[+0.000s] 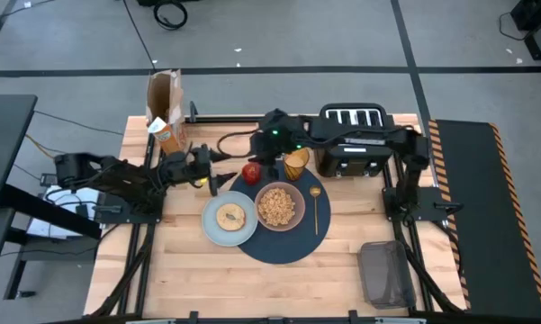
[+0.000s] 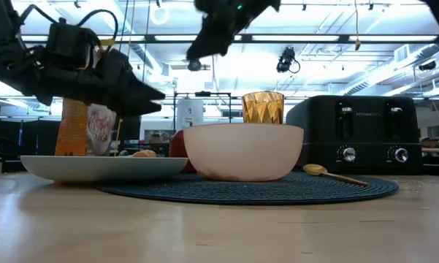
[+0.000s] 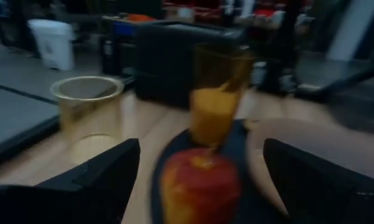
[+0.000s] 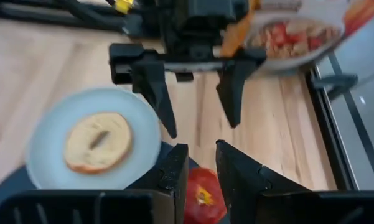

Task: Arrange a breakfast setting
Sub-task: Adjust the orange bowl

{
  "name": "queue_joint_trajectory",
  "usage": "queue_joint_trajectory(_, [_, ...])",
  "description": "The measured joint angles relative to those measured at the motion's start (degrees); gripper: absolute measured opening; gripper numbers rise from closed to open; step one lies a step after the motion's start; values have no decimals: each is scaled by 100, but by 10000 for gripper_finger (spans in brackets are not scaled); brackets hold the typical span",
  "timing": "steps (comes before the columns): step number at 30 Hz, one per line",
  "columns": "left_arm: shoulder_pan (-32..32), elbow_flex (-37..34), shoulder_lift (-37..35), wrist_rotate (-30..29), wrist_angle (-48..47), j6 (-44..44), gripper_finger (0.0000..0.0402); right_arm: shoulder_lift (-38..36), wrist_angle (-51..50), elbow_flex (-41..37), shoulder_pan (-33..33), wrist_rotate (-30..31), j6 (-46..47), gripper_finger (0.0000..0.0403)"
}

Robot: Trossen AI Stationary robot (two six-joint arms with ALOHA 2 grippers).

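The round navy placemat (image 1: 293, 241) carries the pinkish bowl (image 1: 280, 205) of cereal, the gold spoon (image 1: 315, 205), the amber tumbler (image 1: 296, 164) and the red apple (image 1: 251, 171). The apple stands on the mat's far left part. The pale blue-grey plate (image 1: 218, 230) with the bagel (image 1: 230, 216) overlaps the mat's left edge. My right gripper (image 4: 202, 165) hangs high above the apple (image 4: 202, 196), its fingers a narrow gap apart with nothing between them. My left gripper (image 3: 196, 180) stands open and level just left of the apple (image 3: 199, 186), apart from it.
The black toaster (image 1: 351, 144) stands at the far right behind the tumbler. The orange carton (image 1: 166, 112) is at the far left corner. A pale clear cup (image 3: 90, 112) shows beyond the apple. A dark grey container (image 1: 385, 274) lies near the right front.
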Motion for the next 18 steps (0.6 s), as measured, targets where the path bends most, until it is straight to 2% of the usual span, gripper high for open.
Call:
queue_joint_trajectory(5, [-534, 0, -304, 110, -23, -305, 317, -829, 1054, -1174, 172, -63, 4, 79])
queue_joint_trajectory(9, [-955, 0, -737, 108, -78, -619, 271, -1619, 2305, -2515, 306, 438, 15, 69])
queue_joint_trajectory(13, [-1293, 9, -1264, 111, -307, -678, 214, -2488, 3675, -3840, 441, 507, 43, 61])
queue_joint_trajectory(18, [-1624, 579, -1803, -130, -1754, -548, 127, -3478, 5095, -5346, 670, 436, 360, 51])
